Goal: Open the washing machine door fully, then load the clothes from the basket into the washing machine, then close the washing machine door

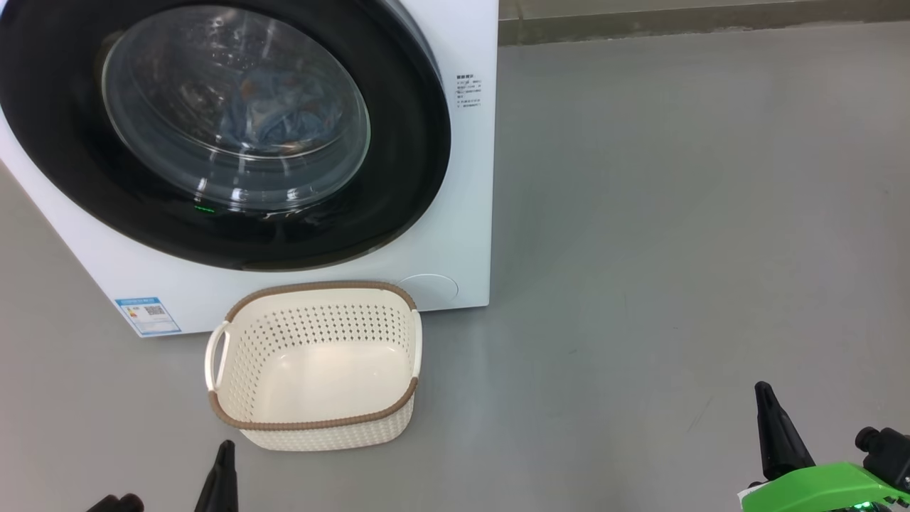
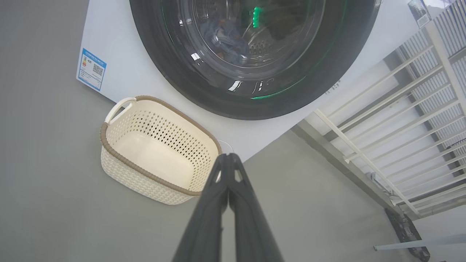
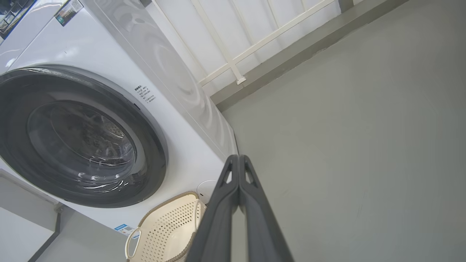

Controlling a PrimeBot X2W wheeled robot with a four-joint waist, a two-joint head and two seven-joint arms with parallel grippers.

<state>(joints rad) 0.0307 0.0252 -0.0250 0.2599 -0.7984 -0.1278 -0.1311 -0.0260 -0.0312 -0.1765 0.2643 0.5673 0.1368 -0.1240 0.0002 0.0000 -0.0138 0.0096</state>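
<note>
Our left gripper [image 2: 228,155] is pinched shut. Its two dark fingers [image 2: 205,218] press together and hold nothing. Our right gripper [image 3: 239,157] is pinched shut the same way and holds nothing too. Both hang low over the floor and touch nothing. We see the left one near the basket's front corner and the right one well off to the right.

We see the grey floor [image 1: 675,213] all around. On it stands the big white machine [image 1: 469,178], ahead of us and to our left. A white railing [image 2: 382,120] runs along the wall past the machine. The round door [image 1: 409,142], with its wide black rim, is shut flat against the machine's front.

The basket [image 1: 313,424] sits upright on the floor just in front of the machine, below the door. We can see its pale bottom. Through the door's glass we see blue clothes [image 1: 270,121] lying inside the machine. A small blue sticker [image 1: 148,316] is on the machine's low left corner, left of the basket. A tiny green light [image 1: 204,209] glows low on the door's rim.
</note>
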